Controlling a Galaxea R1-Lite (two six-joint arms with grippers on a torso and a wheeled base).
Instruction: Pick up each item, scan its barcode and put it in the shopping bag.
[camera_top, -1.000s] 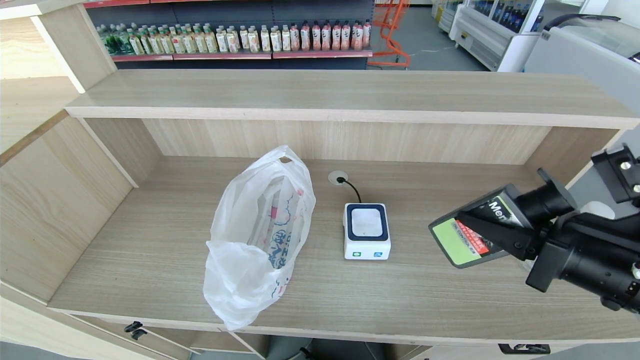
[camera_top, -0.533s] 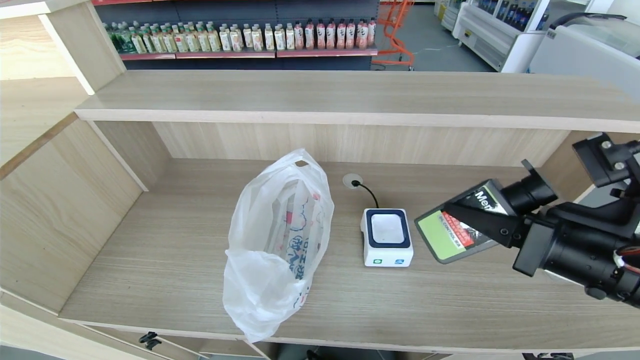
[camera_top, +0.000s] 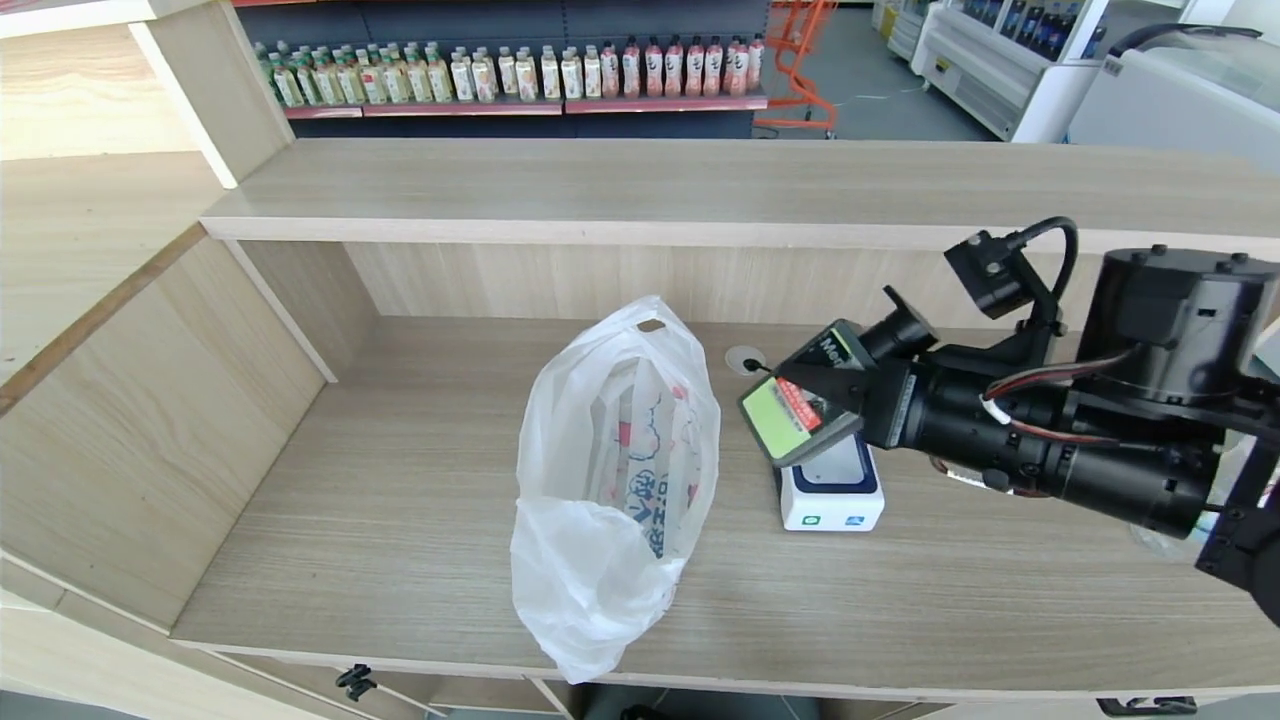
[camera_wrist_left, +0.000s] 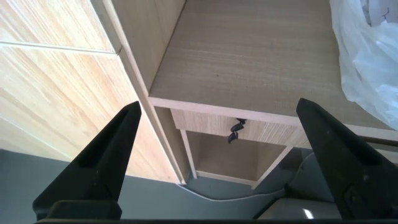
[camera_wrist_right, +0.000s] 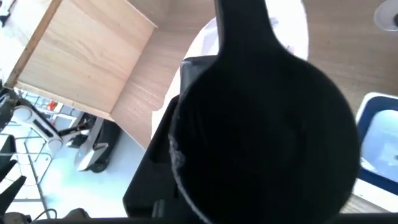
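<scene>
Two pincers: right pincer grips packet over scanner; left pincer gapes empty by counter edge.

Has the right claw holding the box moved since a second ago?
Yes. The right claw carried the box leftward: it was right of the scanner, now it hangs over it.

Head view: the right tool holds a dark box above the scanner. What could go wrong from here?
1. The dark box is tilted in the right tool above the scanner, and I cannot see its barcode; if that faces away from the window, the scan may fail.
2. The shopping bag stands slack, with nothing holding its mouth open; the box could catch the rim or tip it.
</scene>
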